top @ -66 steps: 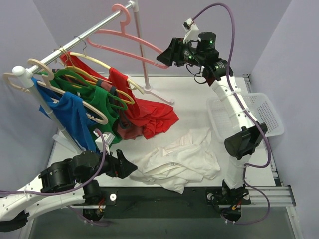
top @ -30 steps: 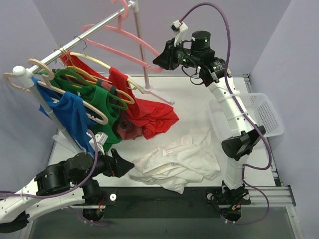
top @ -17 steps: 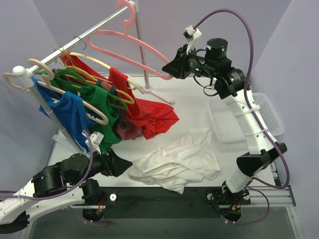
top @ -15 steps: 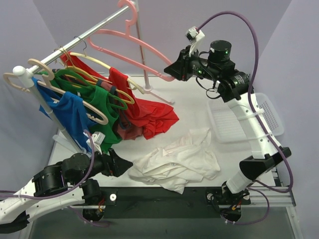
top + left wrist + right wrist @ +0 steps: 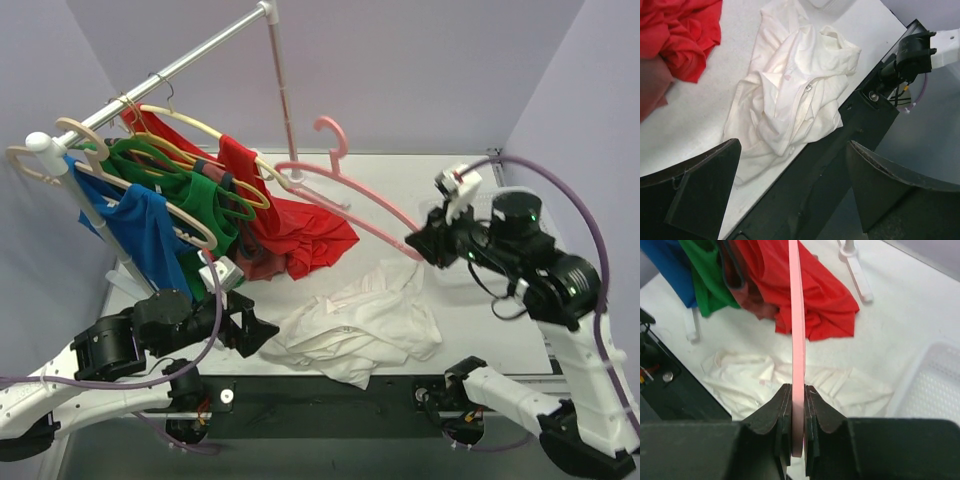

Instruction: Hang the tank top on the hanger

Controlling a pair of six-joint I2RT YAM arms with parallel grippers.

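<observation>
The white tank top [image 5: 358,322] lies crumpled on the table near the front; it also shows in the left wrist view [image 5: 795,95] and in the right wrist view [image 5: 755,380]. My right gripper [image 5: 418,246] is shut on one end of the pink hanger [image 5: 345,191] and holds it in the air above the table, off the rail; the hanger [image 5: 796,330] runs edge-on between the jaws. My left gripper [image 5: 262,335] is open and empty, just left of the tank top, near the table's front edge.
A clothes rail [image 5: 180,62] at the left carries beige and green hangers with a red shirt [image 5: 300,230], a green shirt [image 5: 205,215] and a blue shirt [image 5: 145,235]. Its post [image 5: 285,110] stands at the back. A white basket [image 5: 935,385] sits right.
My right arm has lifted the pink hanger off the rail and brought it down and right, over the table. My left gripper has moved slightly up.
</observation>
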